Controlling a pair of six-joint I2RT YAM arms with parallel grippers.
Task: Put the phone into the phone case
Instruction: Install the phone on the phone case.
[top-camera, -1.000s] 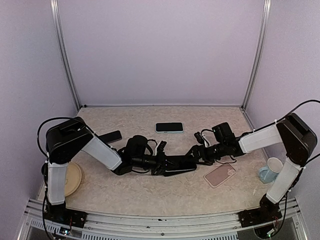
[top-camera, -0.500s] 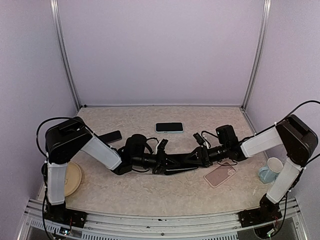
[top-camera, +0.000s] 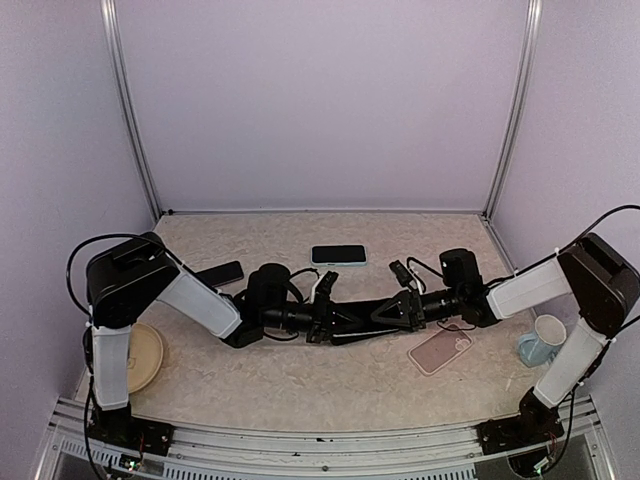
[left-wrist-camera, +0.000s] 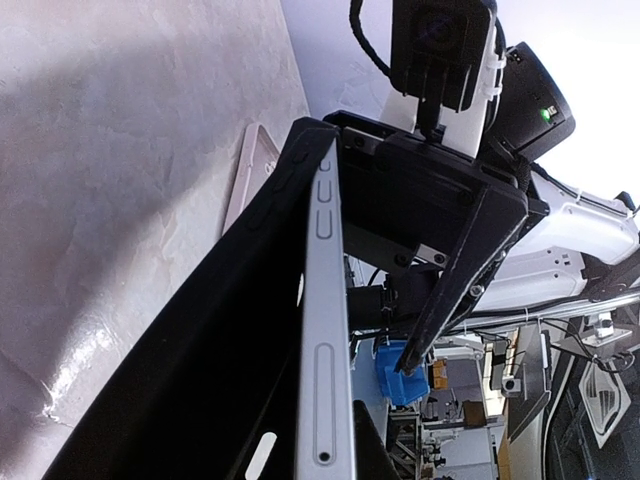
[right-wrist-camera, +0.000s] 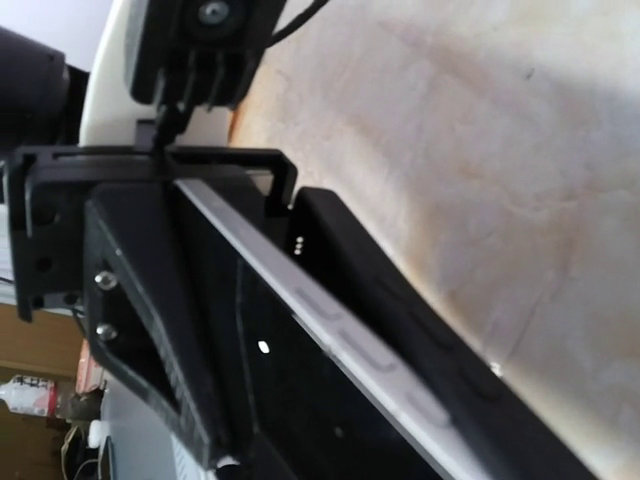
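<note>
- A pale plate (top-camera: 143, 356) lies at the near left edge of the table (top-camera: 300, 390), and a dark handset (top-camera: 221, 273) lies flat beyond it by the left arm.
- The left gripper (top-camera: 330, 320) is clamped tight on the phone (left-wrist-camera: 322, 300) and holds it off the table at mid-scene.
- The phone is a dark slab with a silver side rail. The rail carries long buttons and a small hole near one end.
- A black case (left-wrist-camera: 220, 300) runs along the phone's back, with raised button bumps on its rim. How far the phone is seated in it cannot be told.
- Another handset with a light rim (top-camera: 338, 254) lies flat farther back, apart from both arms.
- The right gripper (top-camera: 385, 315) straddles the phone's right end. Its jaws are partway apart, with a gap showing on one side.
- A pink case (top-camera: 440, 350) lies flat just near of the right gripper. A small round mark on it is too small to read.
- A pale cup (top-camera: 545, 340) stands by the right edge.
- Bare tabletop lies near of the held phone and far of it toward the back wall.
</note>
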